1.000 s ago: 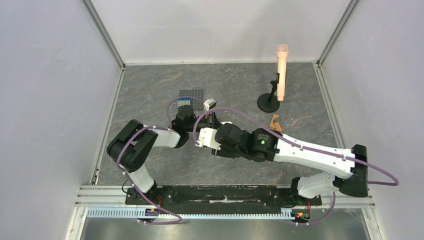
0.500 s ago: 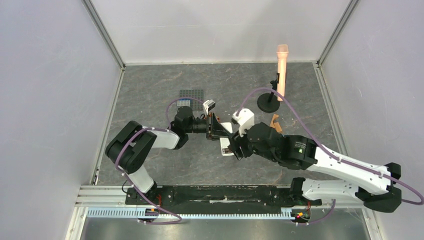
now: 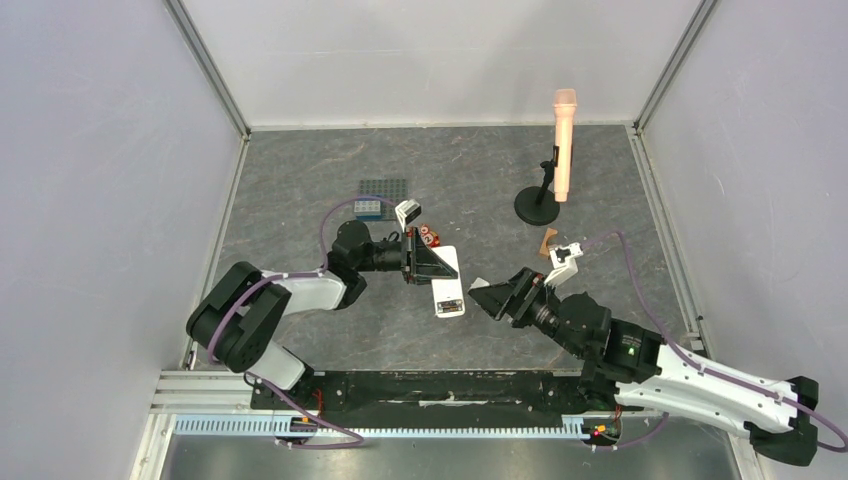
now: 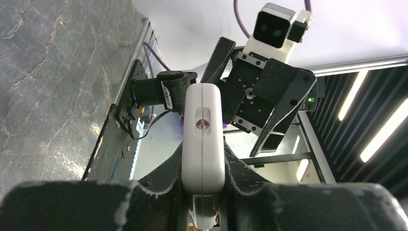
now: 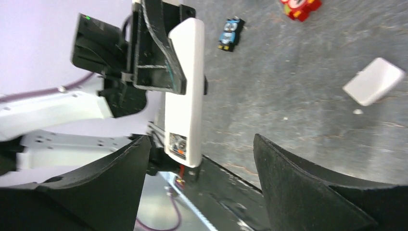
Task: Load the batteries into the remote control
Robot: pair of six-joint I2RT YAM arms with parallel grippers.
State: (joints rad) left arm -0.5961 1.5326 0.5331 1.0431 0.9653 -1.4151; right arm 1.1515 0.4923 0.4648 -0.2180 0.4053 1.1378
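My left gripper (image 3: 430, 264) is shut on the white remote control (image 3: 449, 290) and holds it on edge well above the table. The left wrist view shows the remote control (image 4: 203, 139) clamped between both fingers (image 4: 159, 185). Just right of it my right gripper (image 3: 494, 296) stands open and empty, a small gap away. In the right wrist view the remote control (image 5: 185, 86) sits beyond my spread fingers (image 5: 298, 187), its end compartment facing me. The batteries are in view.
A small white flat piece (image 5: 374, 81) lies on the table right of the remote. A red owl toy (image 3: 428, 236) and a blue toy (image 3: 368, 208) by a grey studded plate (image 3: 385, 188) lie behind. A microphone stand (image 3: 537, 207) and wooden piece (image 3: 547, 243) stand at back right.
My right arm has drawn back to the right, away from the remote, and its jaws have opened wide. The left gripper has kept its hold, shifting slightly.
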